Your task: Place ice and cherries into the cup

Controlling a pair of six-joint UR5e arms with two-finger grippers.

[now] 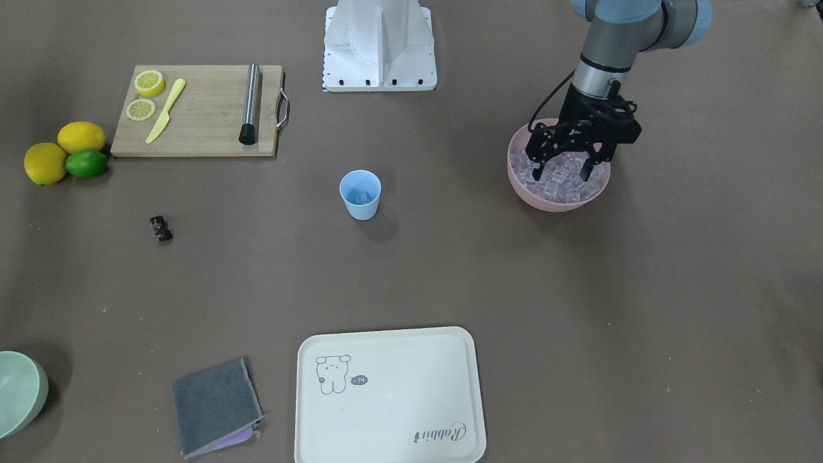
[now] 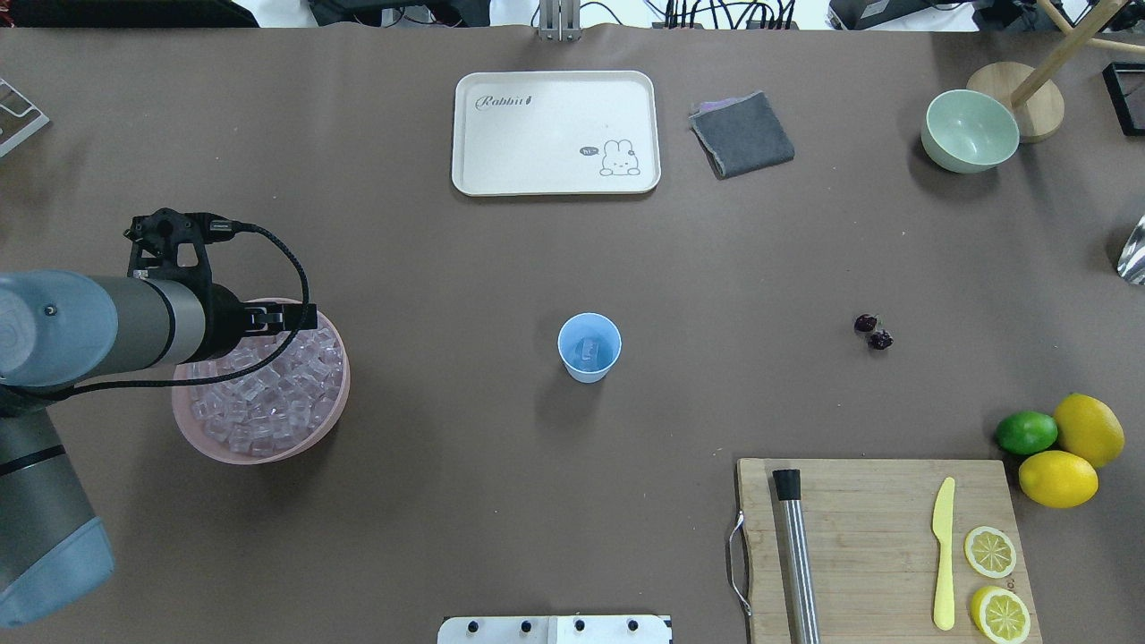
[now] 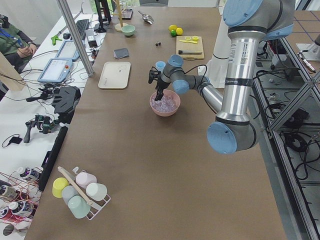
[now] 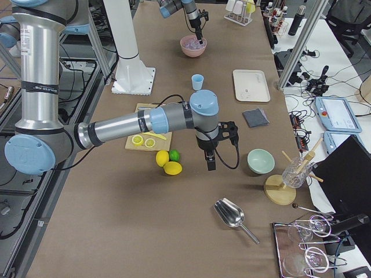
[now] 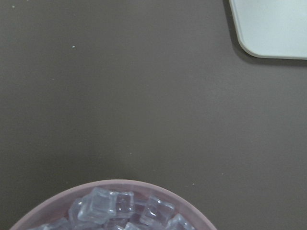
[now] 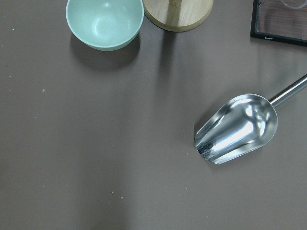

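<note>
The left gripper (image 1: 560, 172), fingers spread, hangs over the pink bowl (image 1: 545, 200) of ice (image 1: 566, 190). The cup (image 1: 360, 194) stands mid-bench between it and the cherries (image 1: 161, 228). The right gripper (image 4: 210, 163) fingers, I cannot tell.

Cream tray (image 2: 555, 125) carries script word "Rabbit" in a corner, speech bubble (image 2: 588, 151) reads "hi~", beside drawn bunny (image 2: 619, 158)

Soft, even light falls from overhead on the matte brown worktop (image 2: 447, 268), which shows no glare. Shadows are faint with blurred rims: a pale one lies beside the cup (image 2: 589, 347), and a darker one hugs the green bowl (image 6: 104, 21). The scoop (image 6: 237, 128) throws back bright white glare. The ice (image 5: 122, 208) catches small highlights in the dim left wrist view and looks slightly soft. The front view darkens toward its corners. Both side views lose fine detail at the worktop's far end.
</note>
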